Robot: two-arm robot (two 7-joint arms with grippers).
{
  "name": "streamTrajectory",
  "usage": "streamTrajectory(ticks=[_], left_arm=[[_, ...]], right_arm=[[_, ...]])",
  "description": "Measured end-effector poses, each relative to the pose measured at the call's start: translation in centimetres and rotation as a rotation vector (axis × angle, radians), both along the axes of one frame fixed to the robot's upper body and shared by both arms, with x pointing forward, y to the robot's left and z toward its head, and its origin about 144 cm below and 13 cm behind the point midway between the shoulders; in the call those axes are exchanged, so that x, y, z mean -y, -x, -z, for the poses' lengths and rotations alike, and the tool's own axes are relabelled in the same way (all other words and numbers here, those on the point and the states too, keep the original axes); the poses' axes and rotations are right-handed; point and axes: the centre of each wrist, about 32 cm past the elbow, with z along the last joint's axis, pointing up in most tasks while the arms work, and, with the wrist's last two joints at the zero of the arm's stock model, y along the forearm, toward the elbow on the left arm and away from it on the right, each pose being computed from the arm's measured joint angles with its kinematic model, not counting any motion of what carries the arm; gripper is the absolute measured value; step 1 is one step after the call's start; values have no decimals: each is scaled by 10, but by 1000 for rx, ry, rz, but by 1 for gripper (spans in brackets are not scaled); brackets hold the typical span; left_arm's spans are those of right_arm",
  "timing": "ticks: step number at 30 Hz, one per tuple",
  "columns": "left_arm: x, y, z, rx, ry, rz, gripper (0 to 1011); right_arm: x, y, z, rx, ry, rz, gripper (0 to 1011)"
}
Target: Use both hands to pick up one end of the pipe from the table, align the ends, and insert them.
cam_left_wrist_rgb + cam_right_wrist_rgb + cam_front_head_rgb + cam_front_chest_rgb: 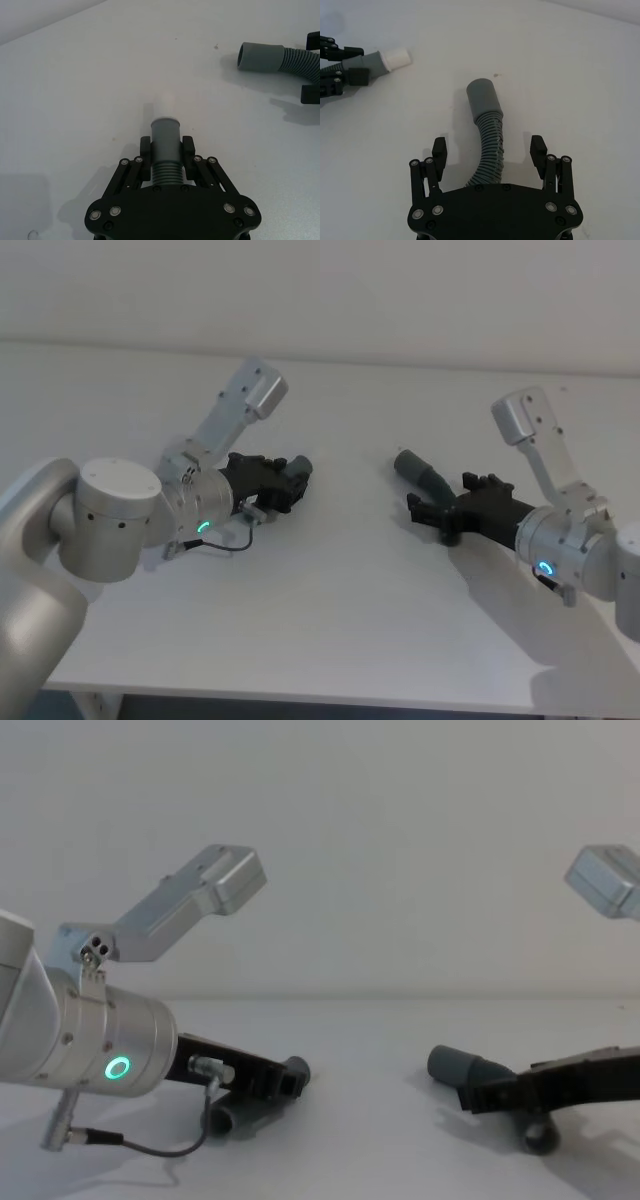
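Note:
On the white table (340,620) the pipe is in two pieces. My left gripper (166,147) is shut on the smooth grey cuff of the ribbed piece (165,131), and the pale plug tip (163,107) points away from the jaws. In the head view this gripper (285,480) is left of centre. The other piece (490,145) lies on the table, curving to a wide grey socket cuff (482,99). My right gripper (489,147) is open, one finger (439,148) on each side of the ribbed part, not touching it. In the head view it (425,508) sits right of centre.
A bare stretch of table (350,490) separates the two pipe pieces. A thin black cable (150,1148) trails under the left wrist. The table's front edge (330,702) runs close to the robot, and a pale wall (400,850) stands behind.

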Motion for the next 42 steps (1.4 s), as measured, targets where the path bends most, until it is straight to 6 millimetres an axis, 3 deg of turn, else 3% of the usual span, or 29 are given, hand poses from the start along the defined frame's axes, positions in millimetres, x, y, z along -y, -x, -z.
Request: streamTrajectory(ticks=[8,12,20,32,38,42], left_arm=[[0,0,0,0,0,0,354],[0,0,0,0,0,0,354],[0,0,0,0,0,0,354],[0,0,0,0,0,0,354],[0,0,0,0,0,0,354],[0,0,0,0,0,0,354]], right_arm=[[-2,-2,2,-15,2,5,1008],[-3,-2,2,-20,3,6,953],[-4,-3,3,-24,3,8,760],[-5,-3,3,-28,4,10,351],[-5,-4,3,-28,4,10,217],[-5,-4,3,-29,4,10,189]])
